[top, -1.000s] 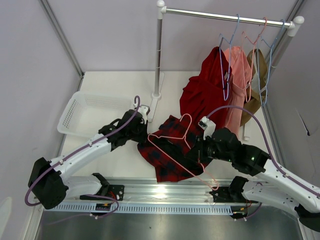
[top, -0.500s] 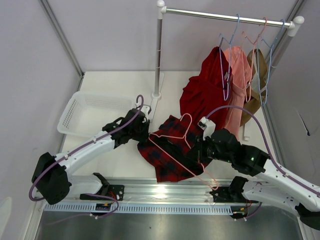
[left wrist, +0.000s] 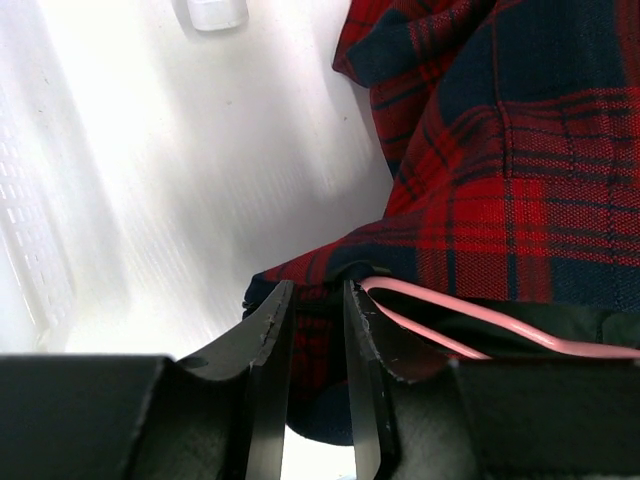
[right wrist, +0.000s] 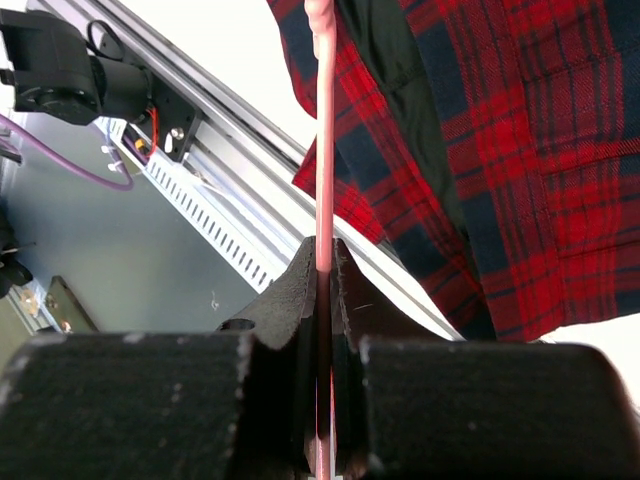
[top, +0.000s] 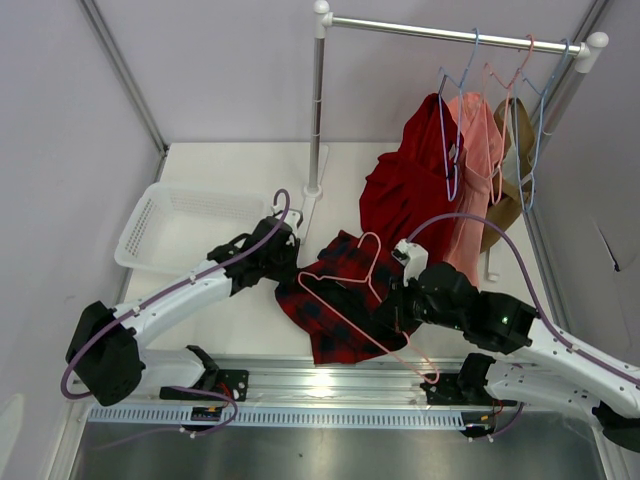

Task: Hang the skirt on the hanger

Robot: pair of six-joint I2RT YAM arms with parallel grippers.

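The red-and-black plaid skirt (top: 320,330) lies bunched near the table's front edge, between both arms. The pale-pink wire hanger (top: 372,240) lies tilted across it, hook toward the back. My left gripper (top: 288,257) is at the skirt's left edge. In the left wrist view its narrow-set fingers (left wrist: 315,290) are still part open around a fold of the skirt (left wrist: 500,170), the hanger wire (left wrist: 470,318) just to the right. My right gripper (top: 392,315) is shut on the hanger's lower wire. The right wrist view shows that wire (right wrist: 322,120) pinched in the gripper (right wrist: 325,245) beside the skirt (right wrist: 520,150).
A white slotted basket (top: 170,225) sits at the left. The clothes rail's pole (top: 317,110) stands behind the skirt. A plain red garment (top: 405,180), a salmon-pink one (top: 480,160) and blue hangers (top: 450,110) hang at the right. A metal rail (top: 320,385) runs along the front edge.
My left gripper has stayed at the skirt's left edge. The right gripper with the hanger has barely moved, holding the hanger over the skirt.
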